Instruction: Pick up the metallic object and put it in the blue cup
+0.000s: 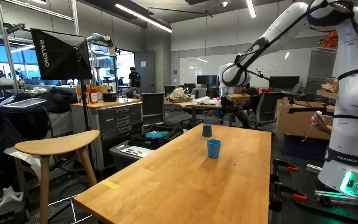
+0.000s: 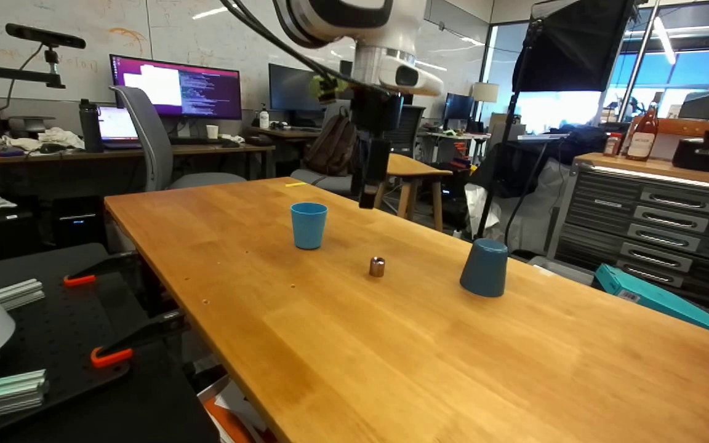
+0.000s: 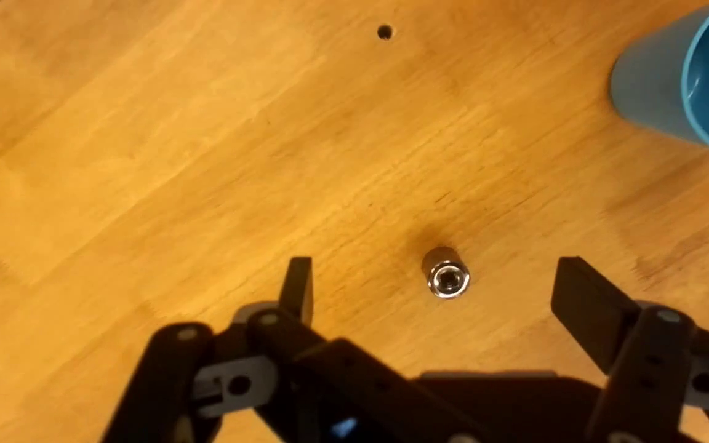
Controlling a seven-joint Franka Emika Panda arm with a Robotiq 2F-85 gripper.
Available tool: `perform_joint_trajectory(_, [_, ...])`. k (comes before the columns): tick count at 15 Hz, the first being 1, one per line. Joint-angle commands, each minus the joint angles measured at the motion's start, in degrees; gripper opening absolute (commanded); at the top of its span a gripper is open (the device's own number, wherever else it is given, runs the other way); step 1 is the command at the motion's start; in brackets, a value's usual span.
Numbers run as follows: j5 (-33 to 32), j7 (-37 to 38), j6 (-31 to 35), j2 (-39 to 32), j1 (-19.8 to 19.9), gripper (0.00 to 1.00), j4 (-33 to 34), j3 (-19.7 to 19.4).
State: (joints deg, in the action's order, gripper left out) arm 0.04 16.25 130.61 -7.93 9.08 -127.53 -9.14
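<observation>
The metallic object (image 2: 377,267) is a small, shiny cylinder standing on the wooden table (image 2: 354,357). In the wrist view it (image 3: 447,275) appears between the fingers with its round hole facing up. It does not show in an exterior view where the upright cup (image 1: 213,148) stands in front. The light blue cup (image 2: 309,226) stands upright with its mouth open; part of it (image 3: 656,86) shows at the wrist view's upper right. My gripper (image 3: 434,261) is open and empty. In an exterior view the gripper (image 2: 368,198) hangs above the table, apart from the object.
A darker blue cup (image 2: 485,268) stands upside down on the table, on the other side of the metallic object from the upright cup; it also shows in an exterior view (image 1: 207,130). Clamps with orange tips (image 2: 111,357) sit along the table edge by the robot base. A stool (image 1: 57,143) stands beside the table.
</observation>
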Motion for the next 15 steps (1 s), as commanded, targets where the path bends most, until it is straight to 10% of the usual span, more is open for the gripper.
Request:
perform_joint_trajectory(1, [4.31,2.22,1.61,-14.73,-0.41,1.00,12.28,0.34])
perform_joint_trajectory(15, [9.04,7.22,-7.09,-31.38,-1.18,1.00,26.38,0.59])
